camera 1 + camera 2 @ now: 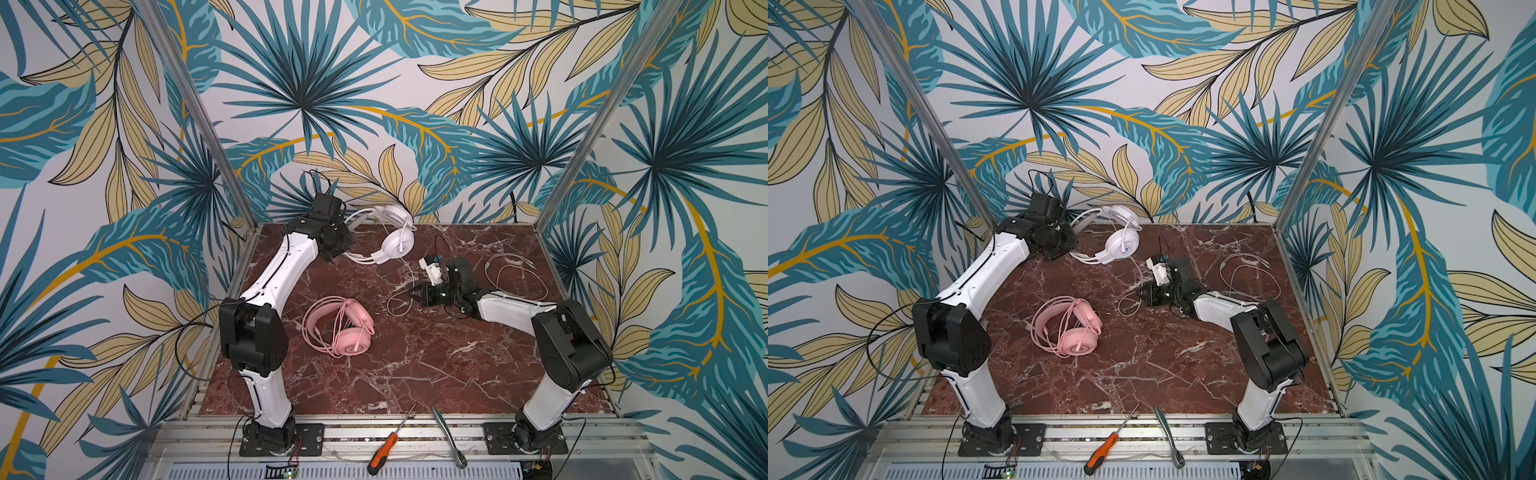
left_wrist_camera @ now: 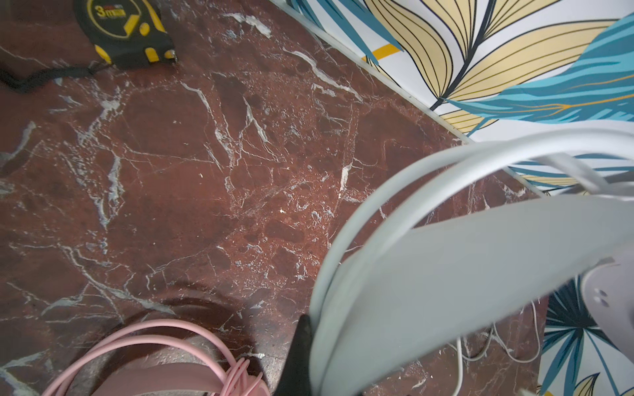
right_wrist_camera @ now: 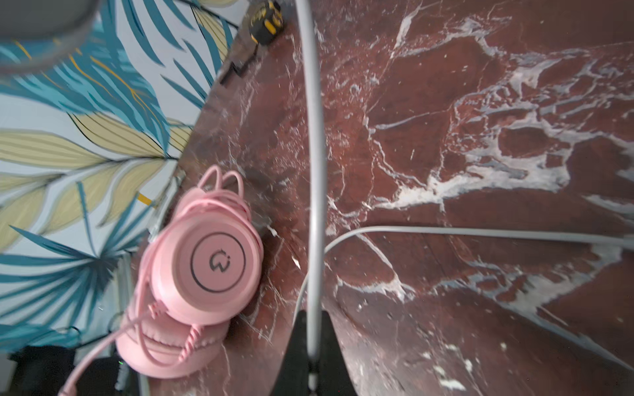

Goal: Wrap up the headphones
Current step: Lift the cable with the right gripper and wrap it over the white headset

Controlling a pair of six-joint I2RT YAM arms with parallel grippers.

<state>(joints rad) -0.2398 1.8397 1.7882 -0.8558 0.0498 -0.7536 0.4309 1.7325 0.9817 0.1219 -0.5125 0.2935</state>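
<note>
Where the left gripper (image 2: pixel 309 341) pinches the headband of the white headset (image 1: pixel 397 239) at the back of the marble table (image 1: pixel 436 365), right gripper (image 3: pixel 310 346) closed on the white cable (image 3: pixel 317 137) mid-table, pink headset (image 1: pixel 345 328) lying nearer the front, its cable wound round it.

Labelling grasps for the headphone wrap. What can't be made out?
Left wrist view: one finger of the left hand shows; the white headphones cover the other.
Both top views: its wrist hides that grip.
Right wrist view: edge cuts the right hand; only finger ends on the white cable show.
Top views: that cable too thin to trace to its plug.
Left wrist view: edge cuts the tape measure.
</note>
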